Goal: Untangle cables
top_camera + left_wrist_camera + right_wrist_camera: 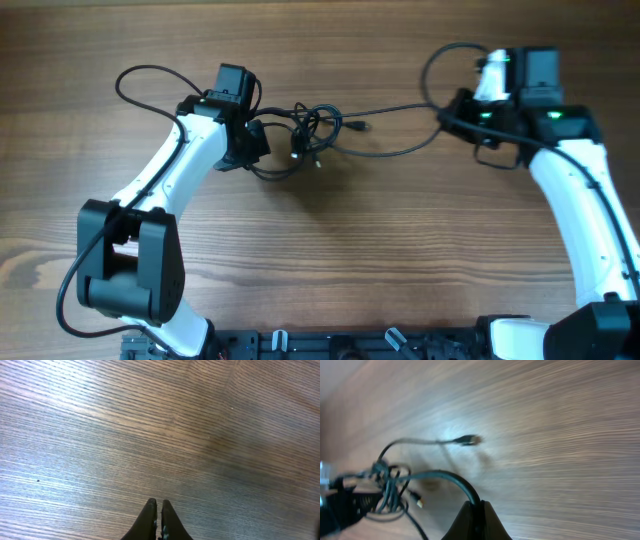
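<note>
The cables (308, 130) lie as a knotted black bundle at the back middle of the table, with one plug end (358, 126) sticking out to the right. My left gripper (252, 140) sits at the bundle's left edge. In the left wrist view it (159, 502) is shut over bare wood, and no cord shows between its tips. My right gripper (450, 115) is to the right, shut on a long strand. In the right wrist view that strand (445, 476) arches from the gripper (481, 503) to the knot (387, 485), past a loose plug (467, 439).
The arms' own thicker wires loop at the back left (140, 75) and back right (440, 60). The arm bases (130, 270) stand at the near corners. A black rail (340, 345) runs along the front edge.
</note>
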`<action>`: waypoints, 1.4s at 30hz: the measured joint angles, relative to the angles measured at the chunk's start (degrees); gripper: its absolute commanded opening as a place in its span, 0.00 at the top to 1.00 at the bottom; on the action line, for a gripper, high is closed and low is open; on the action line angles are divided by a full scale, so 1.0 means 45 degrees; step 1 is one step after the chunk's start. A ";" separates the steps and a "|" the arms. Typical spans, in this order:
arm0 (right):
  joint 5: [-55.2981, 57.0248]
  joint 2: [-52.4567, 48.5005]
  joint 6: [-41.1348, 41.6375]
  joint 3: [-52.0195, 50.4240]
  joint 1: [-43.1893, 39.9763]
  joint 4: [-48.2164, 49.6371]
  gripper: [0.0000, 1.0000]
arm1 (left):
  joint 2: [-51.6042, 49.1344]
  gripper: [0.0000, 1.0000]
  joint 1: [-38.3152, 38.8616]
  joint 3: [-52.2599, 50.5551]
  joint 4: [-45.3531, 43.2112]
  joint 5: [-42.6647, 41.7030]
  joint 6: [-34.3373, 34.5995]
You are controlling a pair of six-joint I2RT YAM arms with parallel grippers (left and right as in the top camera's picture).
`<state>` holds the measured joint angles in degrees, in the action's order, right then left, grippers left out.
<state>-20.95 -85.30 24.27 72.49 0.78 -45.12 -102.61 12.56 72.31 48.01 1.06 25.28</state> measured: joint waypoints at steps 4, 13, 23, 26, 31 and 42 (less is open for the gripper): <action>-0.0199 0.0000 0.0019 0.0000 -0.1311 -0.0194 0.96 | 0.0000 0.96 -0.0024 0.0000 -0.0010 -0.0015 -0.0136; 0.0058 -0.0369 0.0073 0.0000 -0.3206 -0.0389 0.96 | 0.0000 0.96 -0.0039 0.0000 -0.0097 -0.0058 -0.0466; -0.1107 -0.1039 -0.0044 0.0000 -0.5100 -0.0515 0.96 | -0.0015 0.96 -0.0913 0.0000 -0.0126 -0.0325 -0.0607; -0.0763 -0.1219 -0.0151 0.0000 -0.5314 -0.0505 0.96 | -0.0015 0.96 -0.1234 0.0000 -0.0257 -0.0121 -0.0578; 0.0423 -0.1447 -0.0369 0.0000 -0.6135 -0.0505 0.96 | -0.0044 0.96 -0.2832 0.0000 -0.0729 0.0719 -0.0461; -0.2147 -0.1515 -0.3123 0.0000 -0.5547 -0.0549 0.64 | -0.0049 0.96 -0.3594 0.0000 -0.1307 -0.3730 -0.2647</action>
<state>-30.61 -92.12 10.22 72.49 -24.18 -47.59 -102.83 -3.62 72.31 42.13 -15.73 13.37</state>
